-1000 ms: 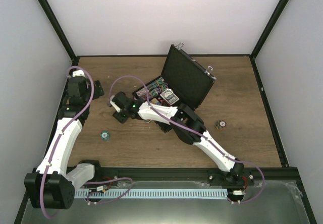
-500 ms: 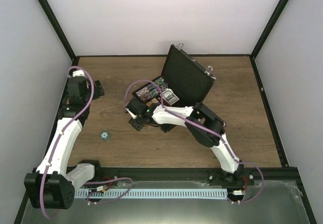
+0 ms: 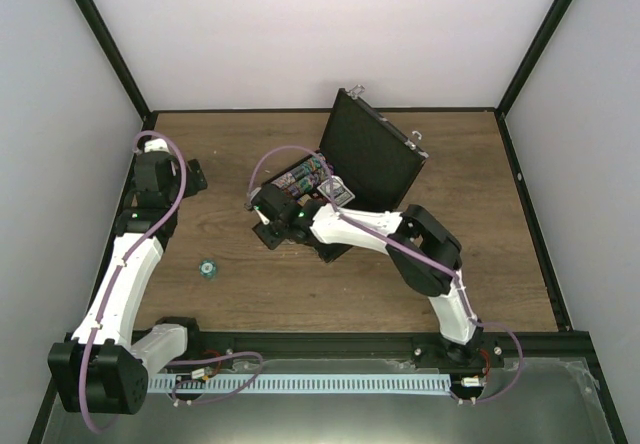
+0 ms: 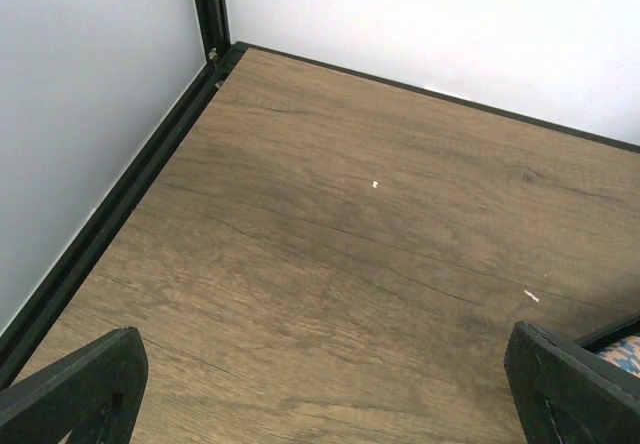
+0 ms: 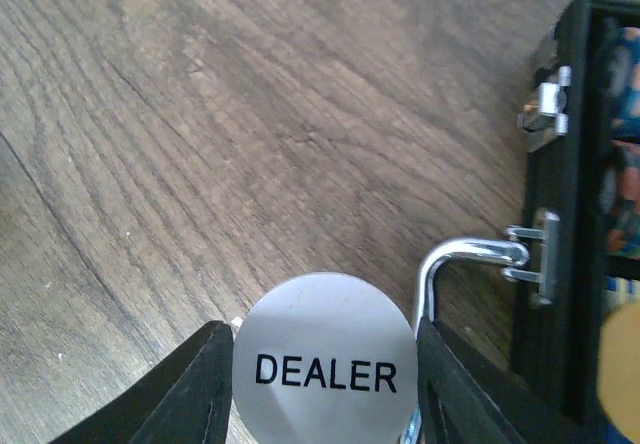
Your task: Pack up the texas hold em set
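Observation:
The black case [image 3: 372, 159] stands open at the table's middle back, lid up, chips [image 3: 305, 176] and cards [image 3: 337, 192] in its tray. My right gripper [image 3: 268, 219] is just left of the case's front edge, shut on a white round button marked DEALER [image 5: 327, 359]. The case's silver handle [image 5: 470, 260] and latch [image 5: 545, 107] show to its right in the right wrist view. A loose chip [image 3: 207, 267] lies at the left. My left gripper [image 3: 195, 176] is at the far left back, open and empty; its fingertips [image 4: 75, 394] frame bare wood.
Black frame rails [image 3: 110, 59] and white walls bound the table. The table's left rail [image 4: 110, 214] runs close beside my left gripper. The right arm [image 3: 400, 239] stretches across the table's middle.
My right gripper has swung from left of the case back toward the case's front edge, carrying the button. A loose chip at the right, seen a second ago, no longer shows. The left arm has not moved.

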`<state>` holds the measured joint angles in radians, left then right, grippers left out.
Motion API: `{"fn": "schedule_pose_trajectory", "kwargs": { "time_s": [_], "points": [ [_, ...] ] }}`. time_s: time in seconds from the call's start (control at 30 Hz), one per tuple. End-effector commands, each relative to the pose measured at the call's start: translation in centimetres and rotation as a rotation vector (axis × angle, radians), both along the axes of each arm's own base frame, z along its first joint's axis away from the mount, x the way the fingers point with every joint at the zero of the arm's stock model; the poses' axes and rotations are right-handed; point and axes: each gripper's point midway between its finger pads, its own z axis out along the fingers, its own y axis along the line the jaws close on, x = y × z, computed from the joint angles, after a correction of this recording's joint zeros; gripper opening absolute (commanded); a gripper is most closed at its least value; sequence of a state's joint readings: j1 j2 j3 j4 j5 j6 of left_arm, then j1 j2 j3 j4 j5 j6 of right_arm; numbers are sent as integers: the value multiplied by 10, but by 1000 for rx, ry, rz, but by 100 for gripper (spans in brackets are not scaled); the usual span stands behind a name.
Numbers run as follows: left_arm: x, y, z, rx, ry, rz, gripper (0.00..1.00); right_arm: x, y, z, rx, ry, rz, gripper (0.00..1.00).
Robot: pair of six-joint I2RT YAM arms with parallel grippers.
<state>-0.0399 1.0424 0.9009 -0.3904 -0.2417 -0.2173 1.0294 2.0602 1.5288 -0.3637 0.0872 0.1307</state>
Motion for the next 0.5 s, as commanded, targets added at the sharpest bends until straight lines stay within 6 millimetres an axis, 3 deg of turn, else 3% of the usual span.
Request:
{"fn": "schedule_pose_trajectory", "kwargs": {
  "time_s": [0.0,0.23,0.47],
  "points": [
    [2,-1,0,-12,-10,-2,100,25,-18,35,63,-65,-95,49],
    [2,-2,0,-15,-10,-7,100,75,-74,32,68,-51,-241,48],
    [3,-2,-3,-14,-3,-6,100,107,-99,19,66,-43,-299,48]
  ]
}}
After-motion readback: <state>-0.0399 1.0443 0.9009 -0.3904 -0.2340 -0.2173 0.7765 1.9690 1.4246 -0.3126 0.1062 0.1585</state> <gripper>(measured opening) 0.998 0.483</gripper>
